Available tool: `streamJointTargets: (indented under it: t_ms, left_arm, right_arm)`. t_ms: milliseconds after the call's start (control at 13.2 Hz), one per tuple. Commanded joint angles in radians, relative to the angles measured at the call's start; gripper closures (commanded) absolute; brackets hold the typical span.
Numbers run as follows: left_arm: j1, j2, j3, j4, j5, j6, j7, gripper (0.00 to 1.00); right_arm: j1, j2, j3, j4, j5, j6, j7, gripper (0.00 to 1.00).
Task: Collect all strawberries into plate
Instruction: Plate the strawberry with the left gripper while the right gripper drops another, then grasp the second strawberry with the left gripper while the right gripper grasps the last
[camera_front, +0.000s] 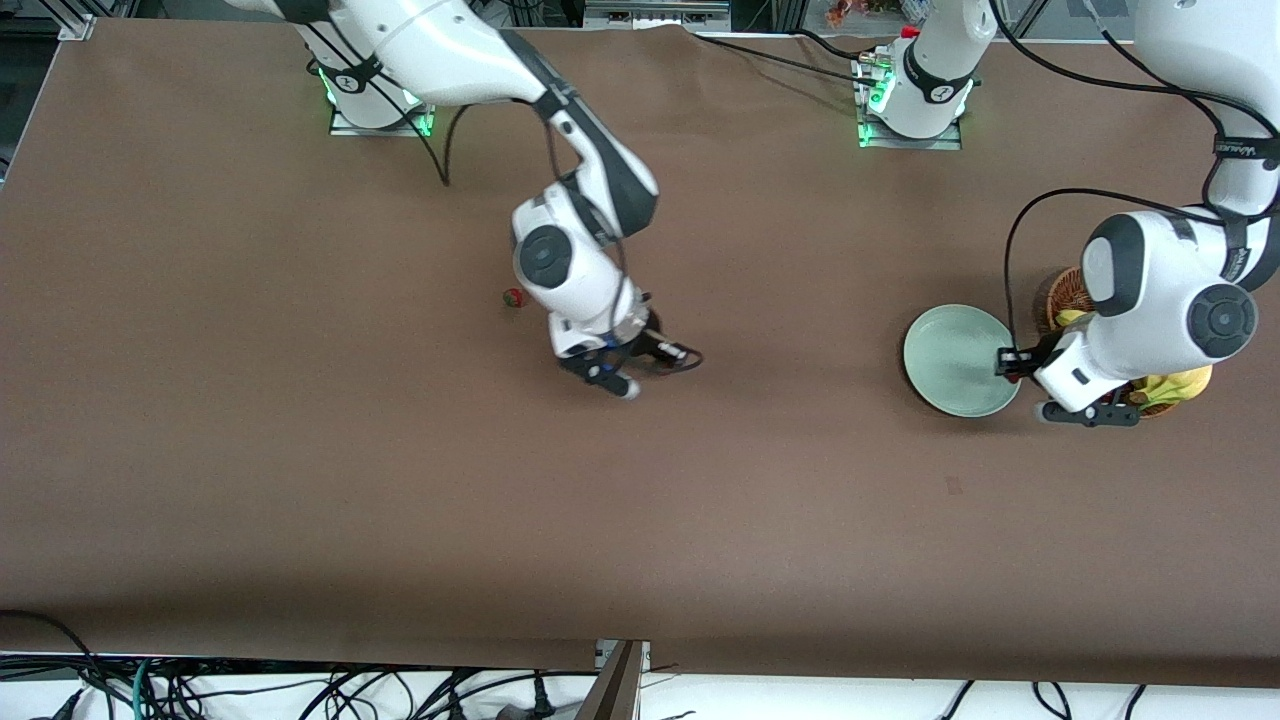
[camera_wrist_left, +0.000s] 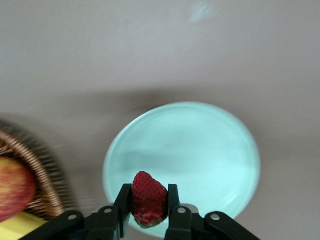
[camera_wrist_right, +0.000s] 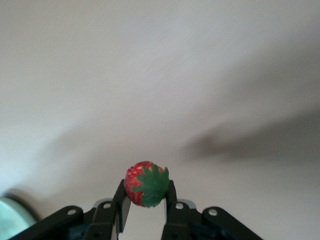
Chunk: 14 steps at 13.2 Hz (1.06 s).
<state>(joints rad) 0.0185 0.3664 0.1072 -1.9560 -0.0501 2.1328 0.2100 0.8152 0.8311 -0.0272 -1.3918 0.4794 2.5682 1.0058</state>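
Red berry, left gripper: I am seeing the left gripper (camera_wrist_left: 149, 206) pinching a strawberry (camera_wrist_left: 148, 198) between its narrowed fingers, hanging over the edge of the plate (camera_wrist_left: 200, 150) on the basket's side.
Left gripper, front camera: its fingers are mostly hiding under the wrist; only a dark tip with a speck of red (camera_front: 1013, 376) is peeking out at the plate's rim (camera_front: 925, 345).
Right gripper: I am watching the right gripper (camera_wrist_right: 146, 206) clamping a second strawberry (camera_wrist_right: 146, 183), green cap facing the wrist camera, over bare table (camera_front: 300, 480) around the middle.
Right gripper, front camera: the gripper (camera_front: 655, 350) is partly tucked under its own wrist, and I am not making out the berry there.
Third strawberry: one strawberry (camera_front: 514, 298) is lying loose on the table, just beside the right arm's wrist, toward the right arm's end, well apart from the plate.
Plate: pale mint, sitting toward the left arm's end, nothing lying in it; in the right wrist view only a sliver (camera_wrist_right: 15, 220) is showing at the frame's corner.
Basket: the wicker basket (camera_front: 1066, 292) is sitting just beside the plate, largely covered by the left arm; a banana (camera_front: 1180, 386) is sticking out, and an apple (camera_wrist_left: 14, 187) is being cut off at the frame edge of the left wrist view.
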Motion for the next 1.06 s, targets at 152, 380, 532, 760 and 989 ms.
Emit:
streamJointTargets:
  t_ms: [152, 380, 532, 760, 989]
  left_arm:
    - [-0.011, -0.024, 0.037, -0.225, -0.040, 0.258, 0.095, 1.00]
    - [-0.012, -0.015, 0.037, -0.242, -0.042, 0.294, 0.095, 1.00]
    - [-0.015, -0.009, 0.037, -0.236, -0.042, 0.292, 0.111, 0.01]
    - [-0.025, -0.046, 0.037, -0.218, -0.042, 0.260, 0.105, 0.00]
    - [-0.037, -0.113, 0.013, -0.204, -0.042, 0.194, 0.016, 0.00]
  right_arm:
    - [0.163, 0.203, -0.013, 0.129, 0.018, 0.366, 0.232, 0.49]
    - [0.167, 0.160, -0.019, 0.129, 0.015, 0.325, 0.284, 0.17]
    - [0.147, 0.102, -0.063, 0.129, -0.001, 0.137, 0.266, 0.12]
    - [0.107, 0.004, -0.157, 0.117, -0.042, -0.220, 0.049, 0.12]
    - [0.107, -0.090, -0.304, 0.015, -0.042, -0.492, -0.230, 0.12]
